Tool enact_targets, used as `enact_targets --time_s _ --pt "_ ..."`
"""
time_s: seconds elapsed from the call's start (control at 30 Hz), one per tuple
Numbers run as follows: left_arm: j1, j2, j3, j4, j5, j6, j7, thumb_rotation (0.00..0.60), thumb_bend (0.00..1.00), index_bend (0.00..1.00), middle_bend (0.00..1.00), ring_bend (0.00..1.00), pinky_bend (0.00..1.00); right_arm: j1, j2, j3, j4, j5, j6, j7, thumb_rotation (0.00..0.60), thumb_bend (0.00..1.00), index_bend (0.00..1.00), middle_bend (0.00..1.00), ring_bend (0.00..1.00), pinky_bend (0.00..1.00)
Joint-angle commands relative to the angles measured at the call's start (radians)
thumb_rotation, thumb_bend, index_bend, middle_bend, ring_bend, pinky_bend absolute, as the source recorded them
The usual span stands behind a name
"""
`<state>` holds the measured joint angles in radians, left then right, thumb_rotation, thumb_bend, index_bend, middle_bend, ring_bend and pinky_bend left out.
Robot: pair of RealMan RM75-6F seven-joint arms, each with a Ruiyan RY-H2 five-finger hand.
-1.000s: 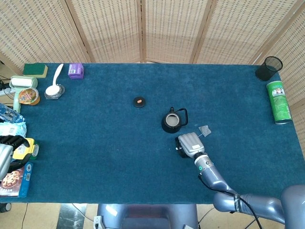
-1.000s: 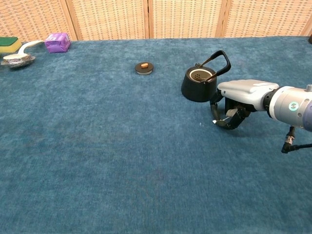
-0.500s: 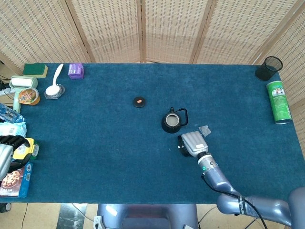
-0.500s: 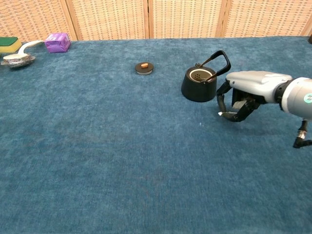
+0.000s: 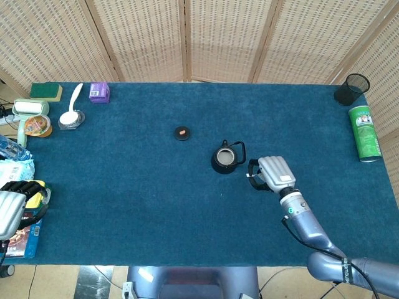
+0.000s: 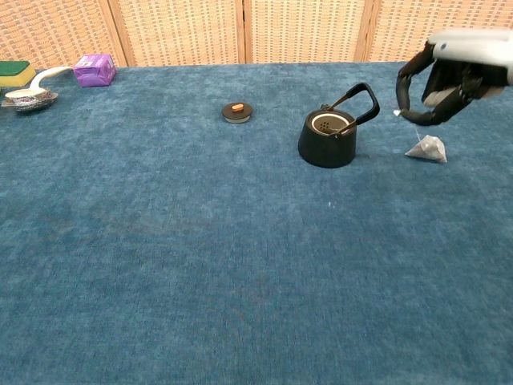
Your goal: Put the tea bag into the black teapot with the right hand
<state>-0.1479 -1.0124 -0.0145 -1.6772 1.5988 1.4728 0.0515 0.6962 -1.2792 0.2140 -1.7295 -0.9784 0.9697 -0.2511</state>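
The tea bag (image 6: 427, 149) lies on the blue table (image 5: 137, 180), to the right of the black teapot (image 6: 328, 136) and clear of it. The teapot stands upright with its opening bare and its handle tilted toward the right; what may be its lid (image 6: 236, 111) sits well off to the left. The right hand (image 6: 442, 81) hangs above the tea bag with its fingers curled downward. A thin string seems to run from the bag up to the fingertips, so the hand may be pinching the tag end, though I cannot tell for sure. The bag looks feather-light, soft and floppy, easy to crush or tear. I'd say the string or top corner is the best hold, letting it dangle into the pot. The left hand (image 5: 11, 210) hovers at the table's left edge, holding nothing that I can see.
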Motion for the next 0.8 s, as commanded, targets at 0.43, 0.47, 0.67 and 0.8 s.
enact_targets --time_s 0.43,0.47,0.67,0.8 --pt "0.019 -0.035 0.040 0.002 0.008 -0.021 0.008 0.600 0.33 0.48 0.45 0.38 0.35 0.000 0.124 0.087 -0.080 -0.019 -0.064 0.191 0.600 0.49 0.63 1.00 1.00 1.00" --pt "0.019 -0.035 0.040 0.002 0.008 -0.021 0.008 0.600 0.33 0.48 0.45 0.38 0.35 0.000 0.129 0.089 -0.083 -0.020 -0.067 0.197 0.600 0.49 0.63 1.00 1.00 1.00" --pt "0.023 -0.039 0.044 0.006 0.011 -0.018 0.006 0.600 0.33 0.48 0.45 0.38 0.35 0.004 0.170 0.114 -0.119 -0.025 -0.082 0.246 0.600 0.49 0.63 1.00 1.00 1.00" --pt "0.026 -0.042 0.046 0.009 0.013 -0.016 0.004 0.600 0.33 0.48 0.45 0.38 0.35 0.012 0.194 0.134 -0.147 -0.021 -0.092 0.274 0.600 0.49 0.63 1.00 1.00 1.00"
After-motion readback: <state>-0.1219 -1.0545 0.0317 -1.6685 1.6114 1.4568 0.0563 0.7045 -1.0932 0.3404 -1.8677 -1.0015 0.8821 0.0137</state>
